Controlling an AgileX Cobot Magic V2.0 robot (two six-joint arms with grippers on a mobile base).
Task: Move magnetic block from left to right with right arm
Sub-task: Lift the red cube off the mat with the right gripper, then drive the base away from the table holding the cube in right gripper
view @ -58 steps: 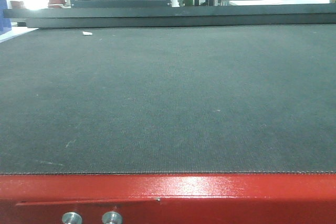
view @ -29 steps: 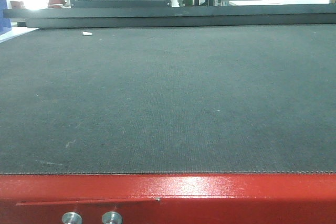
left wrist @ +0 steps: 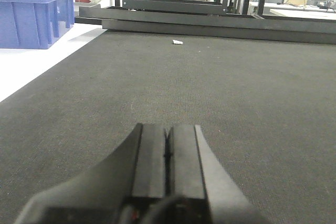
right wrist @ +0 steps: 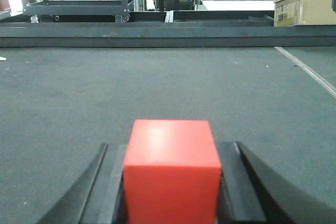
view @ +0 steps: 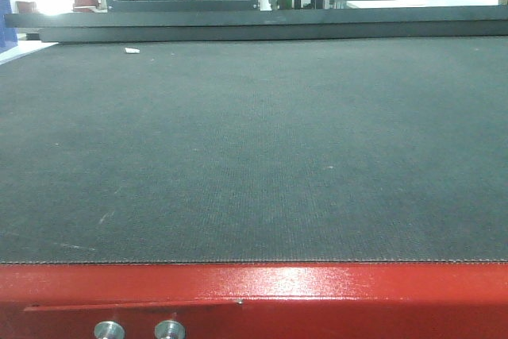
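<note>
The magnetic block point(right wrist: 171, 174) sits inside the right gripper point(right wrist: 171, 153); mat point(right wrist: 220, 87) below.

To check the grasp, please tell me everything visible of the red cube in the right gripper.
The magnetic block is a small plain red cube, matte, with smooth faces and sharp edges. It sits square between the dark fingers of the right gripper, which touch its two sides. Whether it touches the mat cannot be told.
</note>
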